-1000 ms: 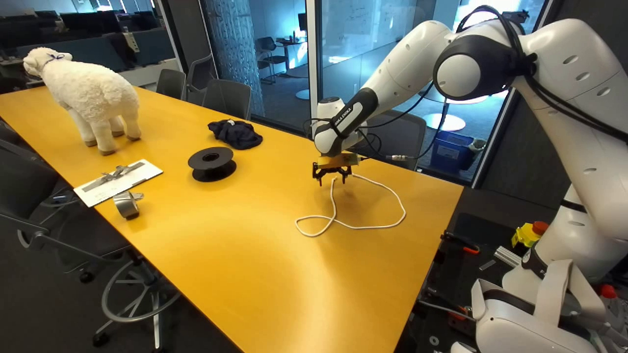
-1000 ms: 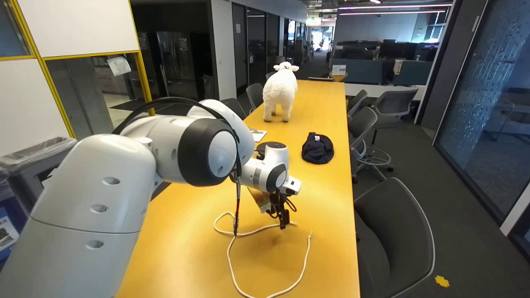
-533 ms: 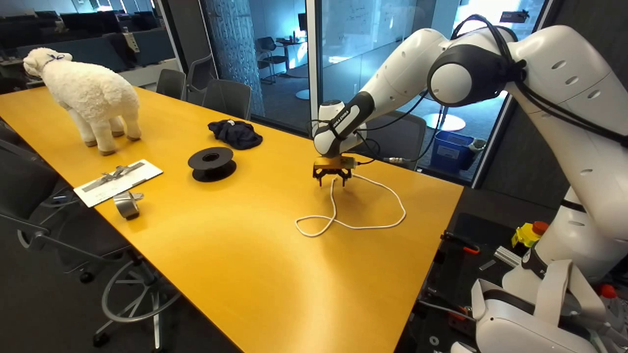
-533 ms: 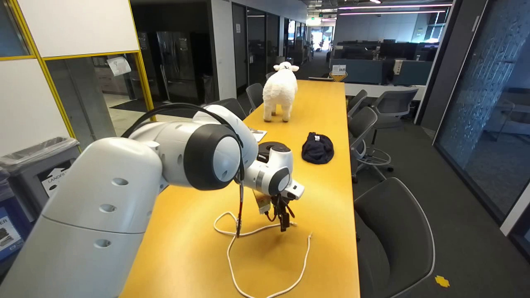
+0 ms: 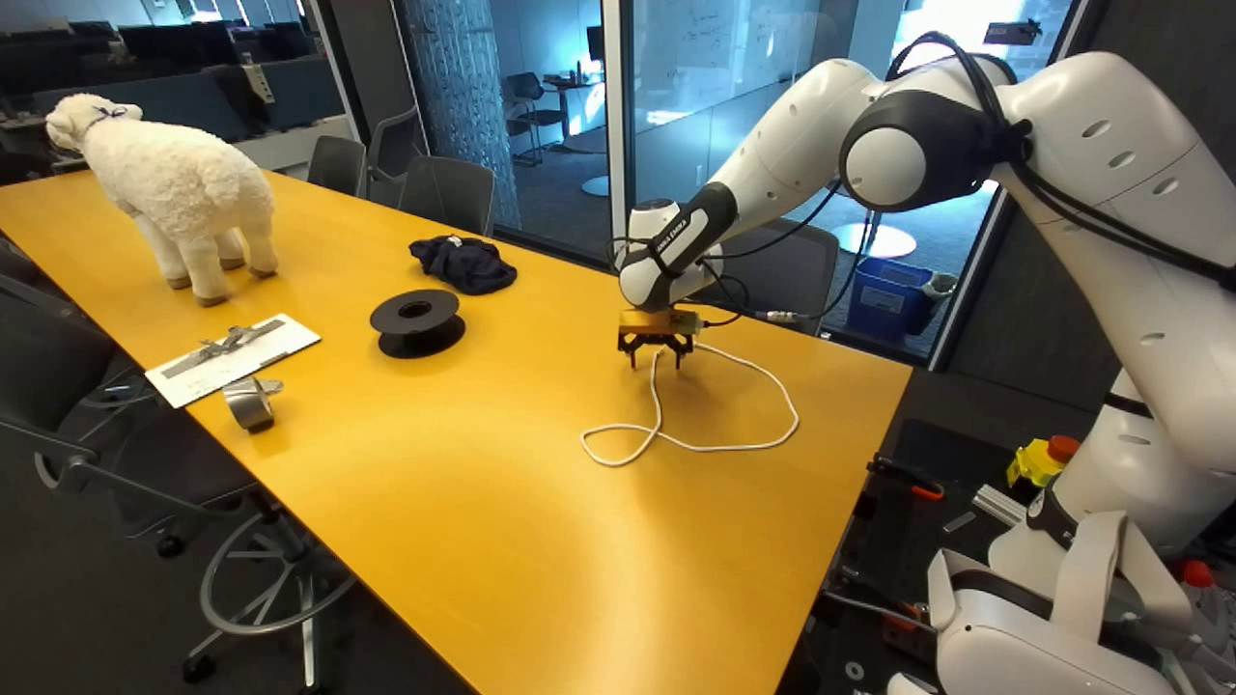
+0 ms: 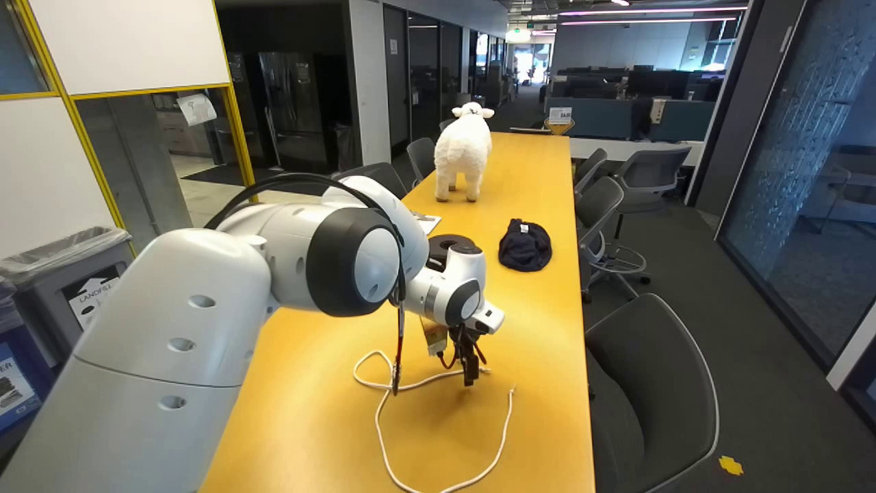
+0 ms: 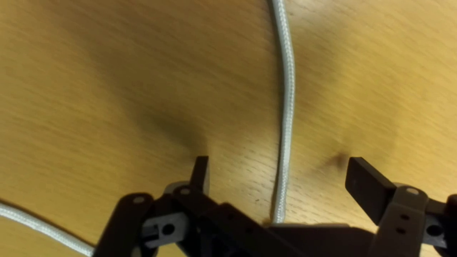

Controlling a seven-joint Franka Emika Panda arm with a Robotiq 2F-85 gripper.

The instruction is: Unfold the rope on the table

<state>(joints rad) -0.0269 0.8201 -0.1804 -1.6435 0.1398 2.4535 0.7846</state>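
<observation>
One rope lies on one table, crossing itself once into a small loop; a stretch of it runs between my two fingers, touching neither. My gripper points down, its jaws wide apart. Farther along the table I count one toy sheep, one black spool, one roll of silver tape, one white board and one bunched dark cloth. In the wrist view, that stretch leaves by the top edge and goes out of sight under my gripper; a second is cut off at the left. In an exterior view, my arm hides part of the spool, its cable crosses in front of the rope, and the rope's bend runs past the bottom edge. Whether my fingers touch the table I cannot tell.
</observation>
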